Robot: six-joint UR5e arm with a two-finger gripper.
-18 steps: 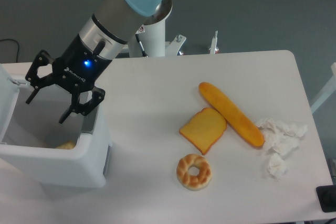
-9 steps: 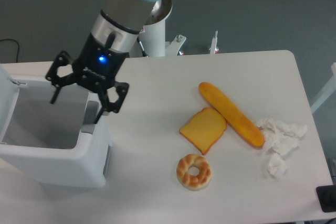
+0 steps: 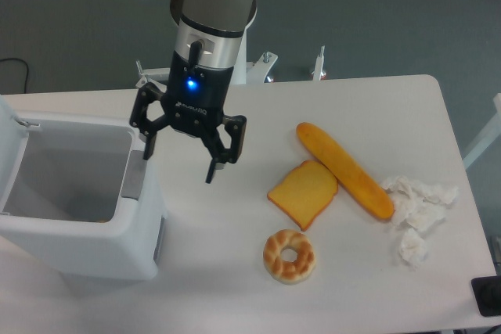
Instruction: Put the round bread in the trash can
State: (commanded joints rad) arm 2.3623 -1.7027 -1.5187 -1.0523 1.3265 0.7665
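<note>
The trash can point(image 3: 86, 249) is a boxy white bin with a grey inside, standing at the table's left edge. The round bread does not show; the bin's near wall hides the bottom of its inside. My gripper point(image 3: 178, 165) is open and empty, fingers pointing down. It hangs above the table just right of the bin's right wall, clear of the bin's opening.
A square toast slice point(image 3: 303, 193), a long baguette point(image 3: 345, 170) and a ring-shaped bread point(image 3: 290, 256) lie right of centre. Crumpled white paper point(image 3: 415, 209) lies near the right edge. The arm's base point(image 3: 232, 60) stands at the table's back.
The open gripper has moved right, from above the bin's opening to above the table beside the bin. A tan lump seen in the bin one second ago no longer shows.
</note>
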